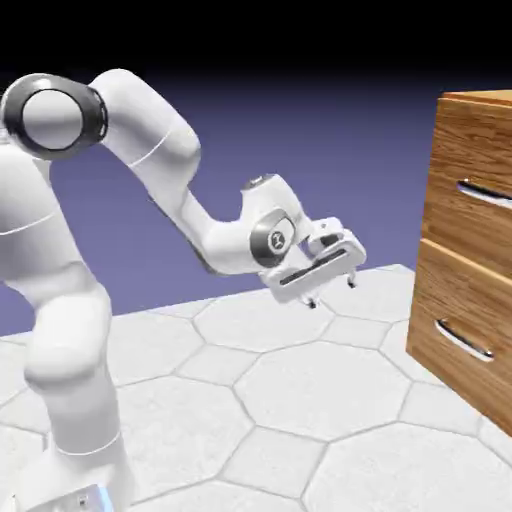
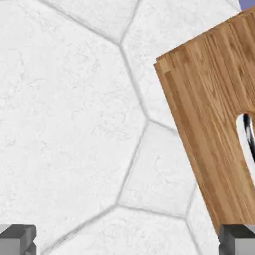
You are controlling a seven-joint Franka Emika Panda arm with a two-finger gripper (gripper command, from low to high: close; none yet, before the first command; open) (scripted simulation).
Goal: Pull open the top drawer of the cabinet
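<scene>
A rendered scene with a white robot arm on a pale table patterned with grey hexagon lines, against a blue-violet backdrop that fades to black at the top of the frame. In the exterior view the arm rises from the lower left, bends at a large round joint in the upper left, then reaches toward the centre. Its gripper sits just right of centre, pointing downward and hanging above the table with nothing in it. The two small fingers are spread wide apart, with only air between them.

The cabinet stands at the right edge of the frame, a boxy brown wood-grain block cut off by the picture border. The top drawer fills its upper half, in the upper right of the frame, with a horizontal silver bar handle on its front. The lower drawer sits directly beneath with a matching silver handle. Both drawer fronts look flush with the cabinet. The gripper is well apart from the cabinet, to its left.

In the hand view, white hexagon table fills most of the frame. The wood-grain cabinet slants across the right side, with a sliver of silver handle at the right edge; which drawer it belongs to cannot be told. Grey fingertips sit in the bottom left and bottom right corners
</scene>
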